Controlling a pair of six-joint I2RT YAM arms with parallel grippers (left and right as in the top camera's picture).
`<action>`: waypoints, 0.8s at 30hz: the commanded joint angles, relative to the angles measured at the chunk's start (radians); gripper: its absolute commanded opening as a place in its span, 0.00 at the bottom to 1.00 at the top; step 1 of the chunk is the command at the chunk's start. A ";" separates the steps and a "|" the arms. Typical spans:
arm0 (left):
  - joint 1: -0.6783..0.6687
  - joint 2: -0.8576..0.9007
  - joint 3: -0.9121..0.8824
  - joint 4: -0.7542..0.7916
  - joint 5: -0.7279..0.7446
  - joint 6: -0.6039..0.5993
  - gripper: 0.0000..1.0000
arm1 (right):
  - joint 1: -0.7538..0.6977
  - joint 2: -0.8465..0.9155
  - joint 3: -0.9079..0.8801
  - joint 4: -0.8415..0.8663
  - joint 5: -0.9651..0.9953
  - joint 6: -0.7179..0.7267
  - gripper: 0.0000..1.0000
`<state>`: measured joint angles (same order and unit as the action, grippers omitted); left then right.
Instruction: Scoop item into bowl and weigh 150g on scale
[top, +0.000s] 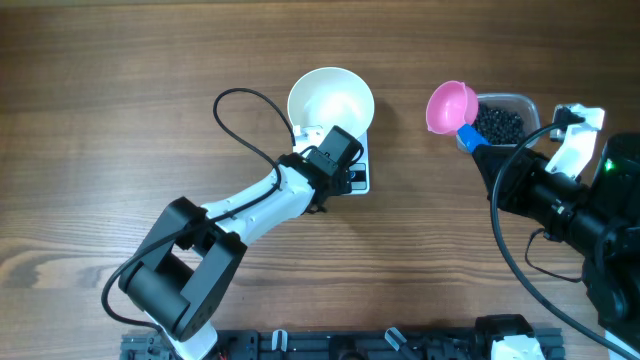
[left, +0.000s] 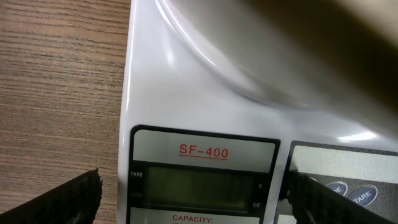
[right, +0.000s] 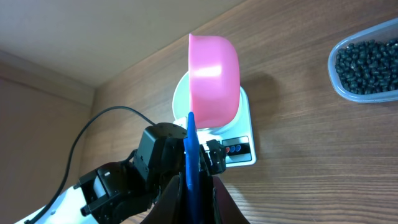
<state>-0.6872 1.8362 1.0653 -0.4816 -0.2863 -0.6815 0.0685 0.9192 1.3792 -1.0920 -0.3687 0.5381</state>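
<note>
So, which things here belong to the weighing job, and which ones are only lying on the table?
Belong to the job:
- white bowl, standing on the scale
- black beads in the clear tub
- pink scoop, held by the right pincer
- left pincer, open over the scale

Only there:
- black cable
- wooden table

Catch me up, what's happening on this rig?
The right arm holds a pink scoop, jaws shut on its blue handle, by the tub of beads; the scoop looks empty. The left arm hovers over the scale display, jaws open, holding nothing. The bowl sits on the scale and looks empty.
</note>
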 joint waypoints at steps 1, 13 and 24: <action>0.011 0.052 -0.031 -0.010 0.017 0.028 1.00 | 0.000 0.007 0.017 0.002 0.003 0.011 0.04; 0.011 -0.025 -0.031 -0.039 0.043 0.050 1.00 | 0.000 0.007 0.017 0.003 0.002 0.011 0.04; 0.008 -0.190 -0.031 -0.107 0.063 0.048 1.00 | -0.001 0.006 0.017 0.003 -0.003 0.015 0.04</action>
<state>-0.6800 1.7748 1.0435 -0.5552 -0.2310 -0.6498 0.0685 0.9222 1.3792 -1.0912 -0.3687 0.5453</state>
